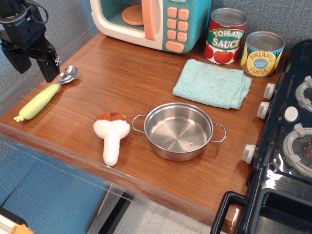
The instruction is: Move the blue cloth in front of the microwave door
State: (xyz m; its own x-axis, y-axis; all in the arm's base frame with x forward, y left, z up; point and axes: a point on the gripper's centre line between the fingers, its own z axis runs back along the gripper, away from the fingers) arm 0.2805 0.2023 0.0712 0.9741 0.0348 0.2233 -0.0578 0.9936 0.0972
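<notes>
The blue cloth (212,84) lies folded flat on the wooden table, right of centre, just in front of the two cans. The microwave door (126,19) is at the top of the view, cream-framed with a salmon-pink handle, on the teal toy microwave. My gripper (33,66) hangs at the far left above the table, near the spoon, far from the cloth. Its black fingers (48,68) stand apart with nothing between them.
A spoon (46,92) with a yellow-green handle lies at the left. A toy mushroom (112,134) and a steel pot (179,130) sit near the front. A tomato sauce can (224,36) and a pineapple can (262,53) stand behind the cloth. A black toy stove (287,146) borders the right.
</notes>
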